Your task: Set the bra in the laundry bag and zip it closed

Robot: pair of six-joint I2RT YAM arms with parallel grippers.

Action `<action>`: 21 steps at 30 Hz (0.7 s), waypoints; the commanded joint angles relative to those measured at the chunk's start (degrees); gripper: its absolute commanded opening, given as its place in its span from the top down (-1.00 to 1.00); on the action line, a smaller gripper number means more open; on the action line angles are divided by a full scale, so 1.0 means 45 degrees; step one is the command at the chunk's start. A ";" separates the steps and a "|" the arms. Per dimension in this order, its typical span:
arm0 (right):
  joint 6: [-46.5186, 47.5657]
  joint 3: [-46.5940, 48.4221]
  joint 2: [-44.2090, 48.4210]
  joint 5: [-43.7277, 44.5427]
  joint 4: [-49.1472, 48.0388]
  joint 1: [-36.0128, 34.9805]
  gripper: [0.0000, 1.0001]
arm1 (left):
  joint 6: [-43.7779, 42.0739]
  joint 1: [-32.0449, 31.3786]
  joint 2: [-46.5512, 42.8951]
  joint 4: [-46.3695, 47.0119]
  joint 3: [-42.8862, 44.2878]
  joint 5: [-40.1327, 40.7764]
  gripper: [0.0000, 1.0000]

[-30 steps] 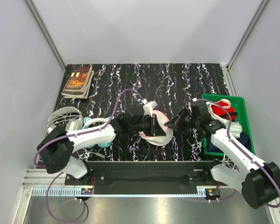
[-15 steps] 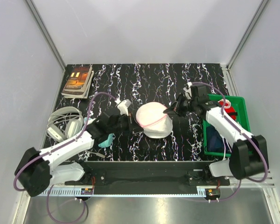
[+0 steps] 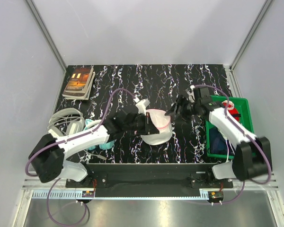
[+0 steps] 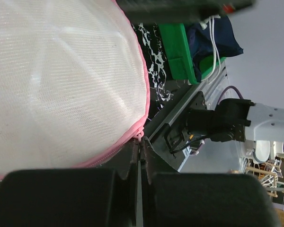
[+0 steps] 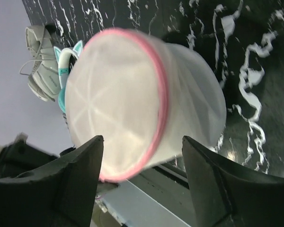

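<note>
The laundry bag (image 3: 159,134) is a round white mesh case with pink zip trim, lying mid-table between both arms. My left gripper (image 3: 146,124) is at its left side. In the left wrist view the left gripper (image 4: 141,143) is shut, with the bag's small pink zip pull (image 4: 141,136) pinched at its fingertips and the mesh dome (image 4: 61,80) filling the picture above. My right gripper (image 3: 173,113) stands open just right of the bag; in its own view the right gripper (image 5: 142,139) has the bag (image 5: 118,99) beyond the spread fingers, not touching them. The bra is hidden.
A green bin (image 3: 245,113) with red, white and dark blue clothes stands at the right edge. Grey headphones (image 3: 61,120) and a teal pair (image 3: 92,124) lie at the left. Books (image 3: 79,81) sit at the back left corner.
My right gripper has opened and let go of the bag's right edge. My left gripper, still shut, has moved left and then partway back right.
</note>
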State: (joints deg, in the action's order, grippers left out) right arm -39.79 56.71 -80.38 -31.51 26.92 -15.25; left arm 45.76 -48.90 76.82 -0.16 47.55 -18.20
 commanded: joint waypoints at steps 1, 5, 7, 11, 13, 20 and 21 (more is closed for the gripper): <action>-0.0394 -0.1095 0.2897 0.1319 0.1225 0.0048 -0.50 | 0.0222 -0.0284 0.0663 0.1091 0.0956 -0.0195 1.00; -0.1875 -0.2287 0.4557 0.0363 0.1109 -0.0010 -0.47 | 0.0281 -0.0674 0.0957 0.1228 0.1230 -0.0195 1.00; -0.2599 -0.2931 0.5008 -0.0104 0.0312 -0.0146 -0.44 | 0.0359 -0.0792 0.1035 0.1286 0.1328 -0.0195 1.00; -0.4261 -0.3578 0.5149 -0.0459 -0.1292 -0.0537 -0.32 | 0.0437 -0.1104 0.1152 0.1306 0.1600 -0.0097 1.00; -0.4477 -0.3695 0.4972 -0.0440 -0.1702 -0.0732 -0.26 | 0.0456 -0.1183 0.1269 0.1286 0.1699 -0.0058 1.00; -0.5182 -0.4087 0.4523 0.0652 -0.2974 -0.0909 0.55 | 0.0418 -0.1339 0.1388 0.1189 0.1642 0.0038 1.00; -0.5084 -0.3951 0.4406 0.0731 -0.2974 -0.0812 0.76 | 0.0340 -0.1320 0.1193 0.1034 0.1563 0.0194 1.00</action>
State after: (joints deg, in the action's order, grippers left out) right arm -60.86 37.87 -59.59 -31.42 18.63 -19.09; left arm 47.66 -54.57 83.33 1.93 53.43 -18.11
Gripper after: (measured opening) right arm 0.321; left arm 0.018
